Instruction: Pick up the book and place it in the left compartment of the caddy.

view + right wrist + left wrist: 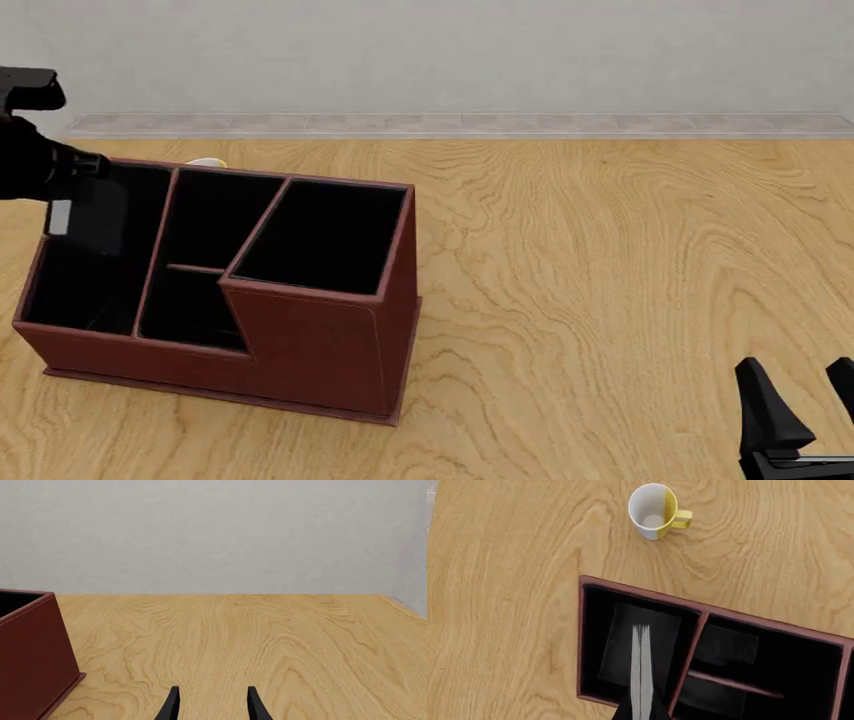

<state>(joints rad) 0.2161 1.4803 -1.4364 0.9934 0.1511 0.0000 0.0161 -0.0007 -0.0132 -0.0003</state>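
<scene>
My left gripper (640,715) is shut on the book (640,670), a thin black book seen edge-on with its pale page edge facing the camera. It hangs upright over the left compartment (610,645) of the reddish-brown caddy (647,596). In the front view the left gripper (56,180) holds the book (94,215) at the caddy's (320,350) far left, lowered partly into the long narrow slot (80,290). My right gripper (803,405) is open and empty near the table's front right, also shown in the right wrist view (213,707).
A white and yellow mug (654,511) lies on the table beyond the caddy's left end; only a sliver of it shows in the front view (204,161). The caddy's corner shows in the right wrist view (30,655). A grey wall stands behind the table.
</scene>
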